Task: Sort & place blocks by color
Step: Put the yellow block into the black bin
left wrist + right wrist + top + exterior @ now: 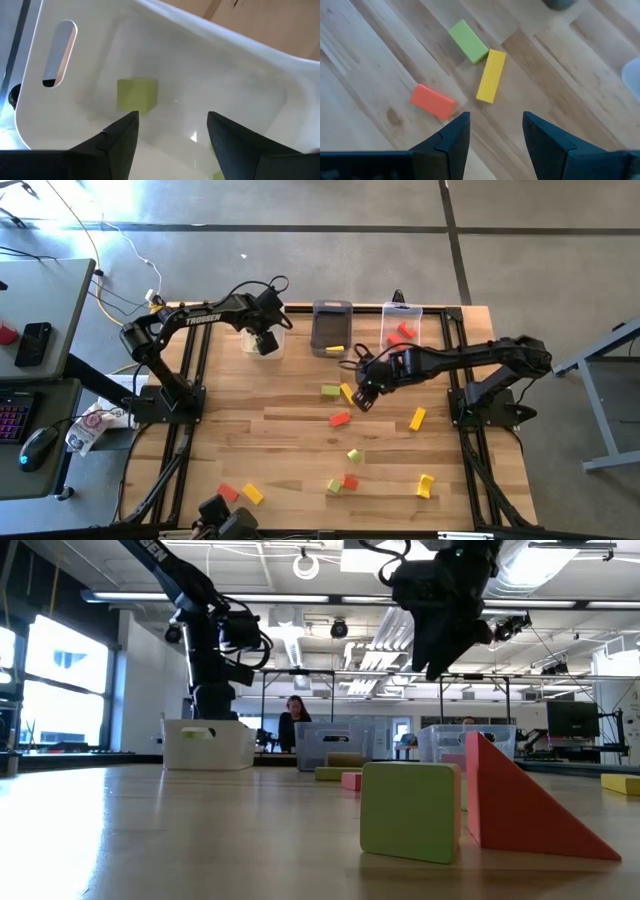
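Observation:
My left gripper (265,340) hangs open over the white bin (250,345), fingers pointing down into it (172,120). A light green cube (136,95) lies on the bin's floor, clear of the fingers. My right gripper (365,395) is open above the table's middle (495,120). Beyond its fingertips lie a green block (468,41), a yellow bar (491,76) and a red block (432,101), all flat on the wood. More red, yellow and green blocks (349,480) are scattered toward the near edge.
A dark grey bin (331,328) holding a yellow block (334,348) and a clear bin (402,312) holding red blocks (405,330) stand along the far edge beside the white bin. A yellow block (417,418) lies right of centre. A person sits beyond the table (295,720).

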Robot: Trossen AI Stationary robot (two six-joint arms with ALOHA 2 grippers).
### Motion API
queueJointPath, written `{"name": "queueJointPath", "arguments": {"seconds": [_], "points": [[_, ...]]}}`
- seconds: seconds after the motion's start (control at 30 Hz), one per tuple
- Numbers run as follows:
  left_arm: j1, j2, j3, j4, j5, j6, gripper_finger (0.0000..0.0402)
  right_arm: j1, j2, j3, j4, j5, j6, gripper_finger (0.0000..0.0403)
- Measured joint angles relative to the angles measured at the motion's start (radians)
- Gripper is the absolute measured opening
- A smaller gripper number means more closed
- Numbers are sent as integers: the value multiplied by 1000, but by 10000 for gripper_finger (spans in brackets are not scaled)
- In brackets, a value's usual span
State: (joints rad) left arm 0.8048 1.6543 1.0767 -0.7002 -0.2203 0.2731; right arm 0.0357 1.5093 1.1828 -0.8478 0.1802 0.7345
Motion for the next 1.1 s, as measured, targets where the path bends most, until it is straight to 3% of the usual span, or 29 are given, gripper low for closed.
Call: {"name": "queueJointPath", "arguments": {"seconds": [0.2, 0.47, 0.87, 1.1], "points": [[-12, -2, 32, -41, -8, -5, 224, 47, 0, 0, 4, 85, -1, 176], [-67, -54, 90, -87, -10, -8, 224, 79, 0, 0, 92, 161, 22, 222], [-190, -305, 93, -170, -27, -110, 225, 69, 84, -1, 132, 174, 70, 229], [-268, -406, 57, -215, -26, -213, 225, 42, 179, -1, 146, 98, 77, 229]]}}
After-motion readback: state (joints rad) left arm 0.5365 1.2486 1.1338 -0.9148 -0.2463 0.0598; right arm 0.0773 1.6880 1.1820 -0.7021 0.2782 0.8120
